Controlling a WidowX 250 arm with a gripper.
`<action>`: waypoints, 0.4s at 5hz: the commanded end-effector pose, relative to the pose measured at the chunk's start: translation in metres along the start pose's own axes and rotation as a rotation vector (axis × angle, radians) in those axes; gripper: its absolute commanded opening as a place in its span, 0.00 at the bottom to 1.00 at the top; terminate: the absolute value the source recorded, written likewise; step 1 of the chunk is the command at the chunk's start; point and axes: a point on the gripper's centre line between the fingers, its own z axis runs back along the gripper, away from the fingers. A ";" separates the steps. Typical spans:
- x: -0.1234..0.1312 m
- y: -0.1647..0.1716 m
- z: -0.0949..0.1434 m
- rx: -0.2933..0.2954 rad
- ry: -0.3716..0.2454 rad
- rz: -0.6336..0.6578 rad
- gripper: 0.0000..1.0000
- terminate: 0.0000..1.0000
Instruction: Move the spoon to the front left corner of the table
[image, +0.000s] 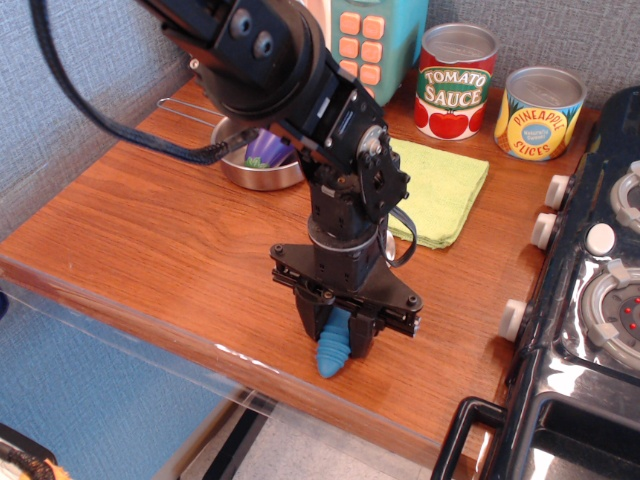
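The spoon (332, 352) lies near the front edge of the reddish-brown table (150, 230), right of its middle. The ribbed blue handle end shows; the silver bowl is partly hidden behind the arm. My black gripper (338, 335) points straight down and its two fingers are closed onto the blue handle, with the fingertips low at the tabletop. The front left corner of the table (30, 262) is far to the left of the gripper.
A steel pan (262, 160) with a purple eggplant toy stands at the back, partly behind the arm. A green cloth (440, 190) lies right of it. Tomato sauce can (455, 80) and pineapple can (540, 112) stand at the back right. Black stove (590, 300) on the right.
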 end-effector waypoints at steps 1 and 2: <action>0.012 0.011 0.021 -0.018 -0.021 0.027 0.00 0.00; 0.026 0.031 0.054 -0.058 -0.075 0.060 0.00 0.00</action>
